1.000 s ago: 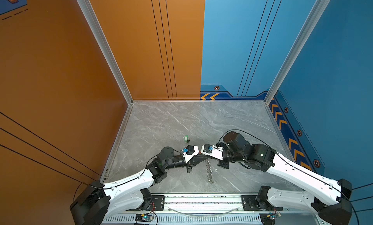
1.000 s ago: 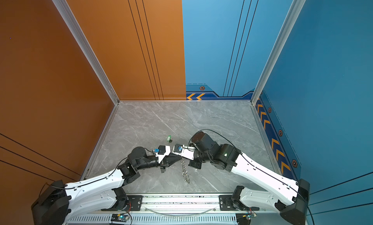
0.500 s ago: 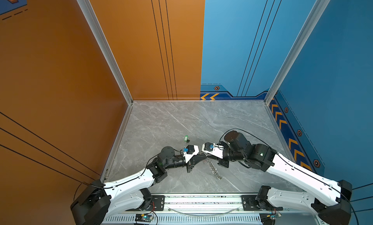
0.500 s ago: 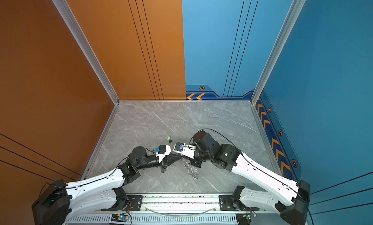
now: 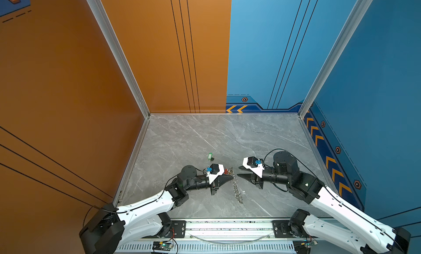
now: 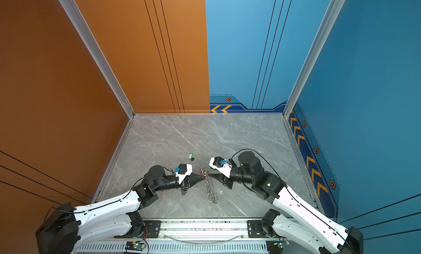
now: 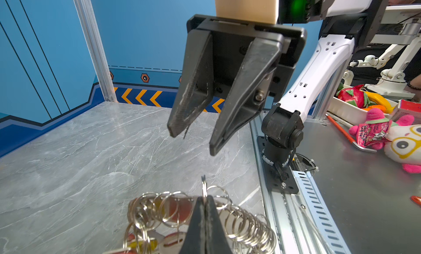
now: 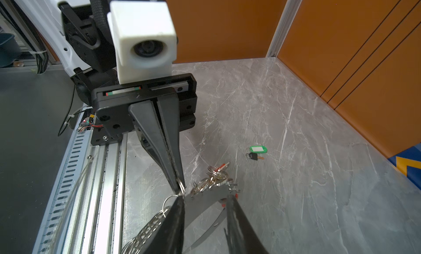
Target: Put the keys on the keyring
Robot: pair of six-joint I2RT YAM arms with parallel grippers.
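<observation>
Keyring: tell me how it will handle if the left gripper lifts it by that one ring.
Probably floppy: the keyring is a chain-like row of loose wire rings, so it should sag and swing below the left gripper, shut on a single ring. Likely slippery: thin, shiny metal in a narrow pinch could twist or slide out.

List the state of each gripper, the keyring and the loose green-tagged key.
left gripper, shut on one ring of the keyring.
right gripper, open, empty, facing the keyring.
keyring, pinched at one ring only.
green-tagged key, lying on the table, apart from the keyring, unattached.
</observation>
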